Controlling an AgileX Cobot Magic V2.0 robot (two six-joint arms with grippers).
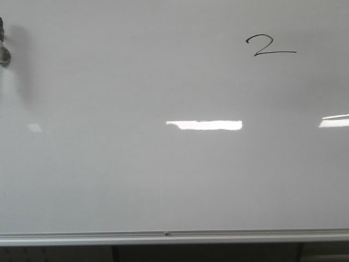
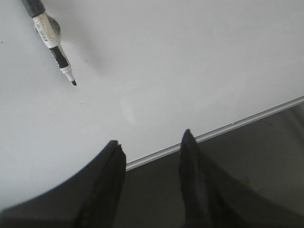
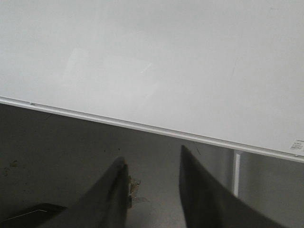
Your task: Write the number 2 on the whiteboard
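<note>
Now, the scene by parts:

Whiteboard: the whiteboard [image 1: 136,180] fills nearly the whole front view, glossy white-grey, with a silver rail [image 1: 174,238] along its lower edge. Bright light reflections lie across its middle and at its right edge.

Number 2: the number 2 [image 1: 268,47] is written in thin black line on the upper right part of the board in the front view, with a curled top and a long flat base stroke. It does not show in either wrist view.

Marker: a marker [image 2: 51,40] shows in the left wrist view, uncapped, with a dark body, a pale label and a black tip pointing at the board surface; whether the tip touches the board cannot be told. What holds it is the round grey holder right behind it. A dark blurred shape at the left edge of the front view may be the same marker.

Left gripper: the left gripper [image 2: 151,142] has its two dark fingers [image 2: 107,175] spread apart with nothing between them, in front of the board's lower edge and rail.

Right gripper: the right gripper [image 3: 153,164] also has its fingers [image 3: 202,190] parted and empty, below the board's rail, with a dark floor behind.
</note>
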